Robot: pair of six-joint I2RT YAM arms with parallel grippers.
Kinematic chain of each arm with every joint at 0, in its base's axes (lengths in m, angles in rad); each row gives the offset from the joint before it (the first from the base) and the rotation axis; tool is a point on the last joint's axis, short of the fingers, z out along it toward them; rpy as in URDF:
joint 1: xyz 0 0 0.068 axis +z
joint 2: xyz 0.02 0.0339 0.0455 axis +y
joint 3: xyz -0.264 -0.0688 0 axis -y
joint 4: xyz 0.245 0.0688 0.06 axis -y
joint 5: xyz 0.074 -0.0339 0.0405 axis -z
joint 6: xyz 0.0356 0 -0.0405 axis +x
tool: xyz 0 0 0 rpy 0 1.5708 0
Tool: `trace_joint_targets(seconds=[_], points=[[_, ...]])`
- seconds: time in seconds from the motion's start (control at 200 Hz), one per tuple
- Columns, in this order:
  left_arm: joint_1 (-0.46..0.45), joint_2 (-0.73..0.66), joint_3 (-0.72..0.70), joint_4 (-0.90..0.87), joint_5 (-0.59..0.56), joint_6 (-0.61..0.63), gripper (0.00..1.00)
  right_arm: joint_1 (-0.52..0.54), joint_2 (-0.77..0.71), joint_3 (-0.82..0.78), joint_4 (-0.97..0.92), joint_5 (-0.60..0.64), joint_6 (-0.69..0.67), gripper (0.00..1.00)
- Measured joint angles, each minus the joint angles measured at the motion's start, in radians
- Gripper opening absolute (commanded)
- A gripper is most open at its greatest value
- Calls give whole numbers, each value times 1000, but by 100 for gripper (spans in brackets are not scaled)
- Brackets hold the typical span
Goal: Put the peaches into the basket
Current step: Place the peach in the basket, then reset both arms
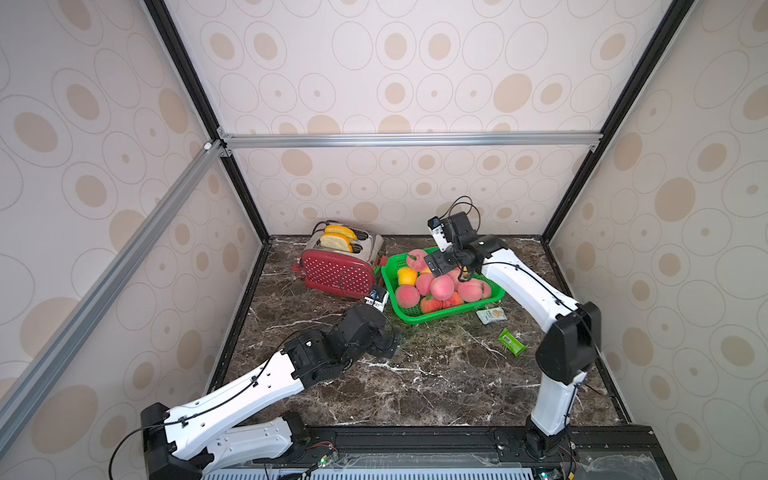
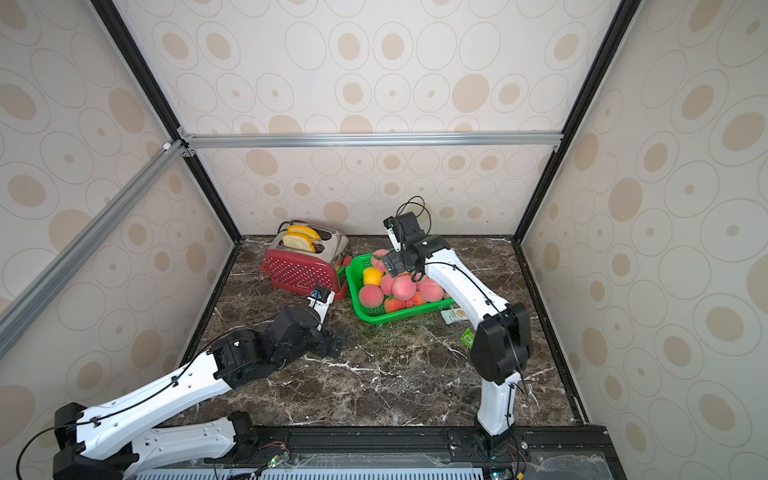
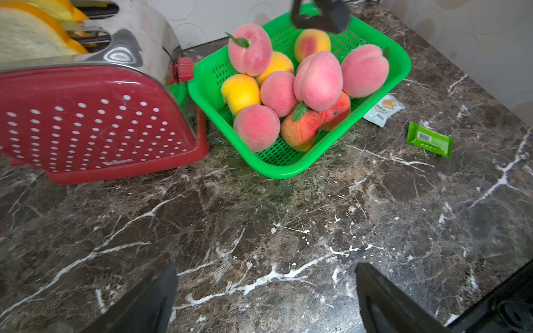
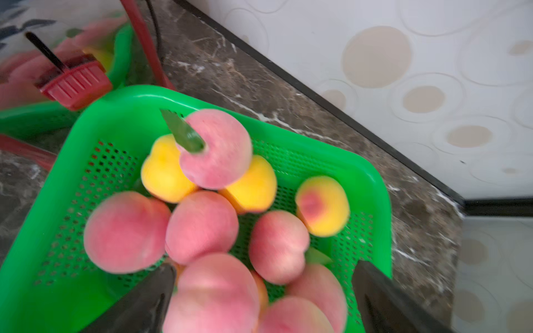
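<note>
Dark, white-veined marble bench [image 1: 415, 395] inside a cell papered with beige circles is what my feed shows. My right tool [image 4: 262, 274] hangs over the bright green perforated plastic basket [image 4: 129, 101], jaws spread wide and gripping nothing. The round pink, yellow and orange-red peaches [image 1: 441, 286] are piled in that basket, right of centre in both top views. One blurred pink fruit lies below the fingers [image 4: 144, 299] without filling the gap.

My left tool [image 3: 265, 269] hangs well above bare bench near the centre of the frame, also wide and empty.

Just left of the basket stands a red white-dotted toaster [image 1: 336, 270] with two yellow-crusted bread slices [image 1: 336, 241] in its slots. At the basket's lower right lie a pale snack packet [image 1: 490, 314], just beside the rim, and a green foil wrapper [image 1: 512, 342] farther out.
</note>
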Motion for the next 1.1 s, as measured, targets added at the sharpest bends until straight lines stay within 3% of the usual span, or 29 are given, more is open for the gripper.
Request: trace_joint_targets(seconds=[0.165, 0.32, 0.416, 0.516, 0.691, 0.771, 0.871, 0.956, 1.097], points=[[27, -51, 1, -46, -127, -32, 99, -31, -335, -307, 92, 93, -3, 100], [251, -108, -46, -28, -204, -46, 99, -192, -572, -525, 124, 97, 56, 100], [369, -143, -133, 20, -230, -37, 99, -319, -712, -678, 130, 133, 97, 100], [397, -180, -255, 115, -277, 16, 99, -388, -851, -845, 190, 166, 95, 100], [461, -262, -507, 368, -311, 145, 99, -414, -1075, -1232, 463, 18, -31, 100], [519, -287, -596, 509, -296, 211, 99, -423, -1051, -1324, 582, -23, -61, 100], [599, -258, -672, 680, -256, 285, 99, -464, -892, -1342, 732, -92, -79, 100], [651, -138, -680, 822, -234, 348, 99, -504, -750, -1345, 863, -145, -75, 100], [720, 119, -679, 1021, -149, 410, 99, -532, -656, -1394, 1083, -179, -64, 100]])
